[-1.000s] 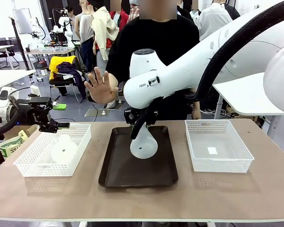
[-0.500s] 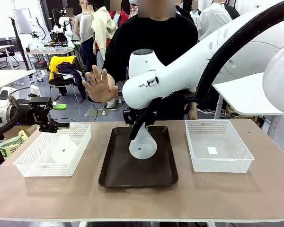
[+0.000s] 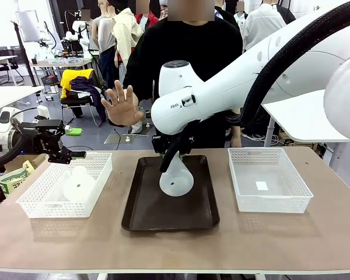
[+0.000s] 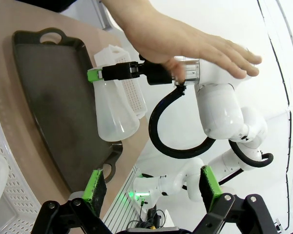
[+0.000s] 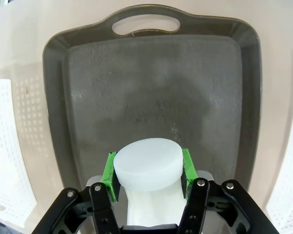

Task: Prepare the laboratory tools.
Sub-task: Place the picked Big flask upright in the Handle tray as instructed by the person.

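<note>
My right gripper (image 3: 174,151) is shut on the neck of a frosted-white conical flask (image 3: 176,178), which hangs slightly tilted over the dark brown tray (image 3: 146,216). The right wrist view looks down on that flask (image 5: 146,168), pinched between the green pads (image 5: 109,173) above the tray (image 5: 156,87). A second flask (image 3: 79,185) lies in the left white basket (image 3: 32,207). Just above that basket's far left corner my left gripper (image 3: 59,154) is open and holds nothing. In the left wrist view my left gripper (image 4: 151,187) faces the held flask (image 4: 115,117).
A person in black stands at the far side with an open hand (image 3: 121,105) raised above the table's far edge. An empty white basket (image 3: 268,201) sits right of the tray. The right arm's big white body (image 3: 233,81) spans the middle and right.
The held flask has not moved. The person's raised hand has shifted a little left. The left gripper has stayed put.
</note>
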